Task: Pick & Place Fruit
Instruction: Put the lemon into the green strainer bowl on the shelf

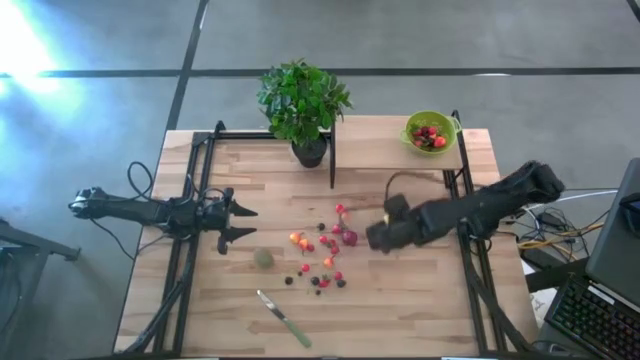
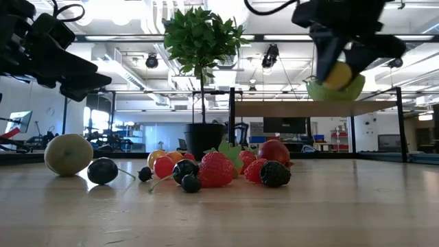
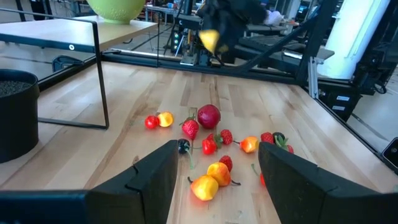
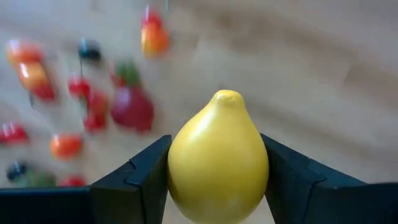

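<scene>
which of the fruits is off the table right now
The yellow lemon. The right gripper is shut on it above the scattered berries, while the dull-green kiwi ball and the red, orange and dark berries all lie on the wooden table.

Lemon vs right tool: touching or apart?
Touching. The right wrist view shows the lemon wedged between both fingers of the right tool, no gap on either side.

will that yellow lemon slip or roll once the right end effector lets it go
The lemon looks smooth and glossy, so it may slip between the right end effector fingers. Its rounded, egg-like shape would probably roll or wobble on landing. It keeps its shape while pinched, so it is likely rigid.
</scene>
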### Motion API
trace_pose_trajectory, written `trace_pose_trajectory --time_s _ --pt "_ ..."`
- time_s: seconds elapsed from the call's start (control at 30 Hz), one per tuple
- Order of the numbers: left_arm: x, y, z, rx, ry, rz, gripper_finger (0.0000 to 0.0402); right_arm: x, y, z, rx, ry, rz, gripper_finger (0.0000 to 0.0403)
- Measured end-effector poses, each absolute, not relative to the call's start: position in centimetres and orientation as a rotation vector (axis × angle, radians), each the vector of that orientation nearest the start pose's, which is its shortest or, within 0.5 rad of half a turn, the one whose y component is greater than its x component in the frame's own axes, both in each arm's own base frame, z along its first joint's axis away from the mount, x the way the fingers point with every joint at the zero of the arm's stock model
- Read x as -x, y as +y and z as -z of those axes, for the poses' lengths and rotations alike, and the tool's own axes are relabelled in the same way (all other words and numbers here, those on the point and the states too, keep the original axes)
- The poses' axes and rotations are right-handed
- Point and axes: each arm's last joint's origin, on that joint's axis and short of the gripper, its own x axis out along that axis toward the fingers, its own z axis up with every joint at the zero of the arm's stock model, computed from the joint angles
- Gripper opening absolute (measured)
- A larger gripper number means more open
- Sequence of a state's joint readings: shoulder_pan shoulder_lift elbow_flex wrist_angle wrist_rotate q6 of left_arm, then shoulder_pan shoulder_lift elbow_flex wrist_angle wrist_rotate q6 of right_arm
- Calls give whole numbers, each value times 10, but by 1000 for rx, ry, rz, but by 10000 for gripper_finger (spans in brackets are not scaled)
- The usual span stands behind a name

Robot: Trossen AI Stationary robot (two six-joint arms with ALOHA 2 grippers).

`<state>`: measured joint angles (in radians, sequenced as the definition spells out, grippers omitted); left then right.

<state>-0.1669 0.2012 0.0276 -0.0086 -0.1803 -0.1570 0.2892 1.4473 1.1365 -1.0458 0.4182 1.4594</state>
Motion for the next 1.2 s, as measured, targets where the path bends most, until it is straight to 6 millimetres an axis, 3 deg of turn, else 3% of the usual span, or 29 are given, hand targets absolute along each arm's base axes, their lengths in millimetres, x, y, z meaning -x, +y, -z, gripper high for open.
trace_pose_trajectory --time_s 0.4,0.77,0.9,1.2 --pt "-107 -13 -156 125 178 -27 229 -223 -22 -315 -689 605 1009 197" --pt "-107 -13 -156 125 177 -28 229 -189 -72 -352 -643 469 1111 197" --pt "-107 -13 -156 125 177 -27 229 -181 -87 -358 -620 468 1152 201" --pt "-107 -13 -156 125 177 -27 229 -168 -126 -351 -583 588 1216 198"
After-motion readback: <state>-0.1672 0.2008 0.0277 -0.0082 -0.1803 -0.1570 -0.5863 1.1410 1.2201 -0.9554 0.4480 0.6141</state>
